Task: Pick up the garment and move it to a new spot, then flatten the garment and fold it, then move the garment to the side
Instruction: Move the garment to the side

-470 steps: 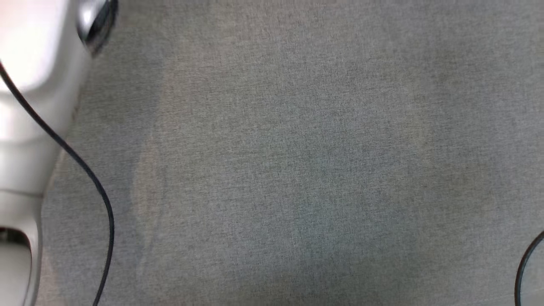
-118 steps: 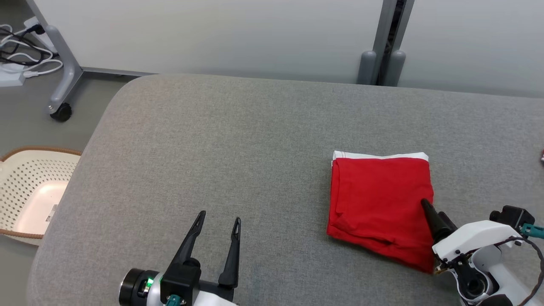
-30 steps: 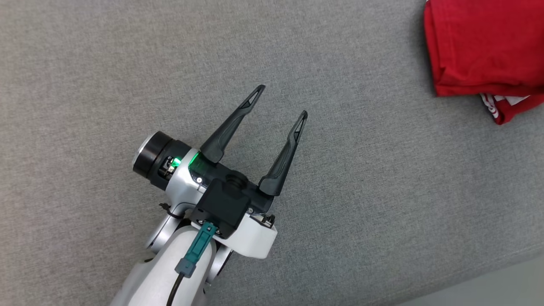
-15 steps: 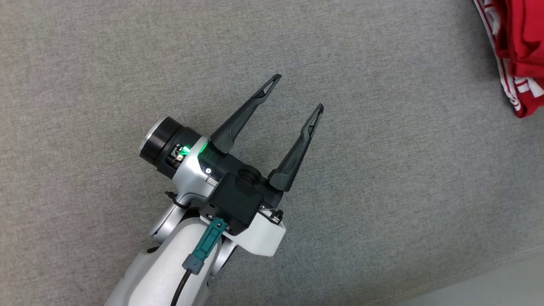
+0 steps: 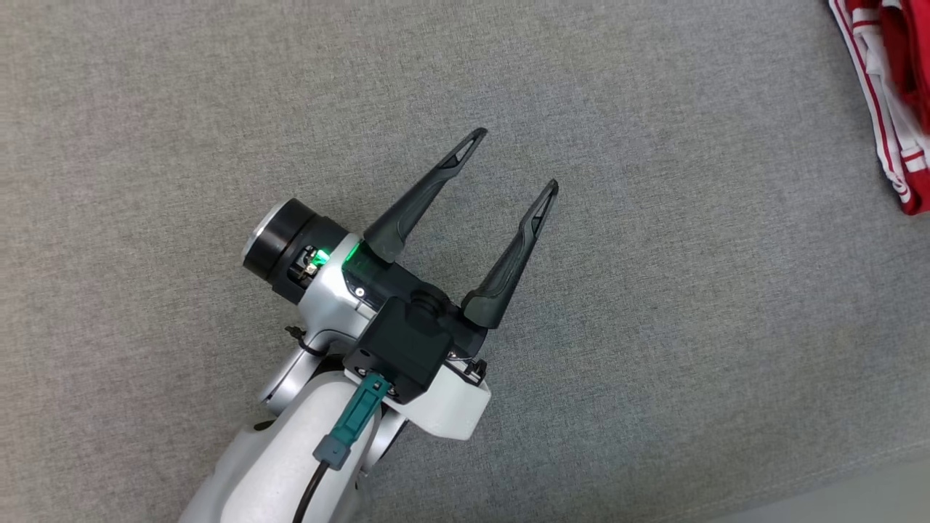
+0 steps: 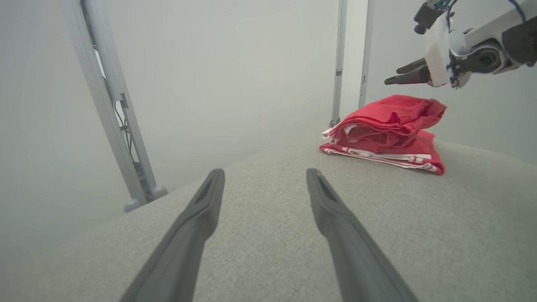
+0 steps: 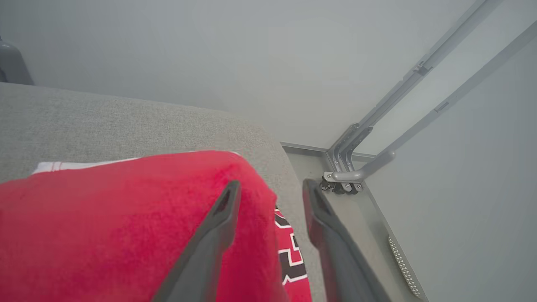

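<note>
Garment [image 6: 386, 134]: red, white-striped trim, folded, top layer rumpled.
Right claw [image 6: 393, 74]: released, above your garment.
Left claw [image 5: 516, 159]: released, well apart from it.

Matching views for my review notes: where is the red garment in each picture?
Head view: the red garment is cut off by the top right edge.
Left wrist view: right of centre, above the middle.
Right wrist view: lower left.
Shared landmark: the grey padded surface it lies on.

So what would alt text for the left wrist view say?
A folded red garment with white stripes lies on a grey fabric surface, with the right claw hovering above it, not touching. The open left claw rises from the bottom edge.
</note>
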